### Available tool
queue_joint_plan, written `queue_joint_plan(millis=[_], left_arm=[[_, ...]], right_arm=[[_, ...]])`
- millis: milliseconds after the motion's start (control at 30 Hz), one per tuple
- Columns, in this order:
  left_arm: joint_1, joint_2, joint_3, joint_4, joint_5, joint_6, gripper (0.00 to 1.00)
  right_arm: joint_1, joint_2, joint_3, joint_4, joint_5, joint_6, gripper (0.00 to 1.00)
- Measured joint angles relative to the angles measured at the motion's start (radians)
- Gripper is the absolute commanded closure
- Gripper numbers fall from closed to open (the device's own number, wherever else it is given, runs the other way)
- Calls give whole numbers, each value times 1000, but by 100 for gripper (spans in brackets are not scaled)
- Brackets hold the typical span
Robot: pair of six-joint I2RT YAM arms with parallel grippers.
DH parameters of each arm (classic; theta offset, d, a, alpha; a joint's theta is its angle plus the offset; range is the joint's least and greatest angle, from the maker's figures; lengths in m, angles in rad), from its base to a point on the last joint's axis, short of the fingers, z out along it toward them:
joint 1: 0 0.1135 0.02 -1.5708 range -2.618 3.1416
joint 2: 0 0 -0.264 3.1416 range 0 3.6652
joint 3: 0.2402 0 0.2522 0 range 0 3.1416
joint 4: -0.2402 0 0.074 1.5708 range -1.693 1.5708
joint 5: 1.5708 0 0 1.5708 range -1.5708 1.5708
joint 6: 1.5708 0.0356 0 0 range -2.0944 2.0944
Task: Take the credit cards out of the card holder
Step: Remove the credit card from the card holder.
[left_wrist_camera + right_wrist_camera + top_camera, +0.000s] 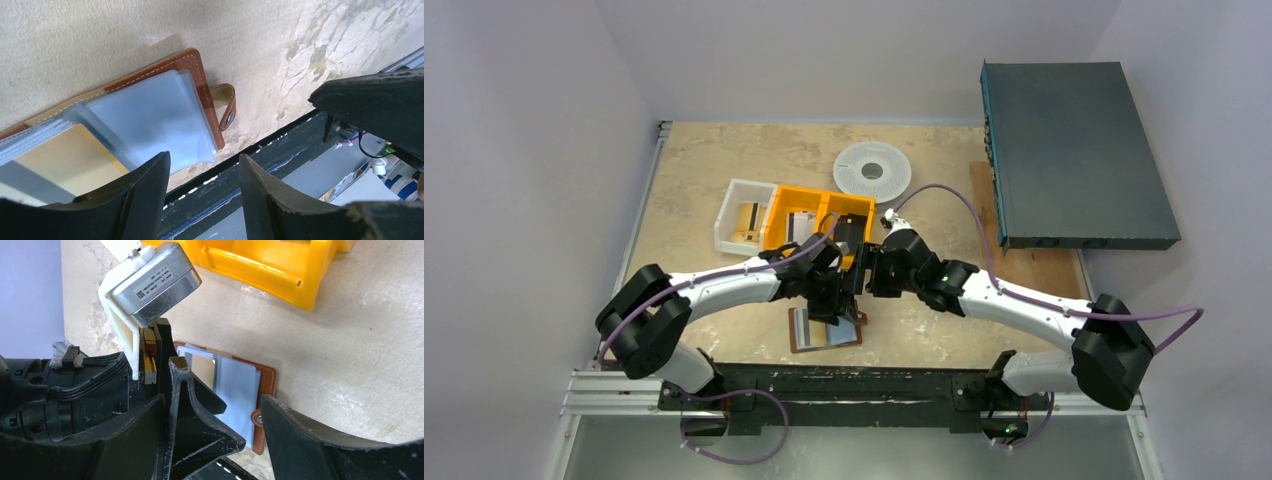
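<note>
Card holder [150,115] is laid open on the table [704,170], close to the near edge and in front of the orange bin [784,205]. Clear sleeves are fanned face-up, and a brown stitched leather border is seen around them. The snap strap [227,105] is curled off the holder's right edge and rests on the table.

One credit card [65,155], tan with a grey band, is seen inside a sleeve on the half away from the strap. What the strap-side sleeves hold cannot be told.

Left gripper [204,167] is hung just above the holder's far edge. Its jaws are parted with nothing pinched between them, so it is released. Contact with the sleeves cannot be confirmed.

Right gripper [212,407] is positioned just beside the left one, on its right, over the strap side of the holder. Its jaws are spread wide and nothing is grasped. One finger of the left gripper is seen in the gap in the right wrist view, but no contact is seen.

White bin [729,215] is set against the orange bin's left side. Flat items are seen in both bins, too small to identify. A white spool [872,172] is laid beyond the bins. A dark box [1074,150] is placed at the far right corner.
</note>
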Motion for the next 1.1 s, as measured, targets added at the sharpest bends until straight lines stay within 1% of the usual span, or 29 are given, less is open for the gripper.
queue_joint_plan(millis=[133,267,500,633,867,967,1100], left_arm=[[0,-42,0,-27,-21,2,47],[0,-92,0,-80,-71,11,48],[18,-200,-3,-206,-173,27,49],[50,-239,-28,-245,-204,31,50],[135,-306,-101,-334,-270,38,52],[153,-320,-111,-343,-274,39,55],[180,-359,-138,-336,-262,34,63]], right_arm=[[0,0,11,10,-14,0,32],[6,3,23,29,-24,0,32],[14,41,26,143,-95,16,32],[16,71,26,195,-140,34,34],[10,111,16,196,-169,50,33],[6,128,16,196,-179,53,35],[6,172,16,211,-210,53,41]])
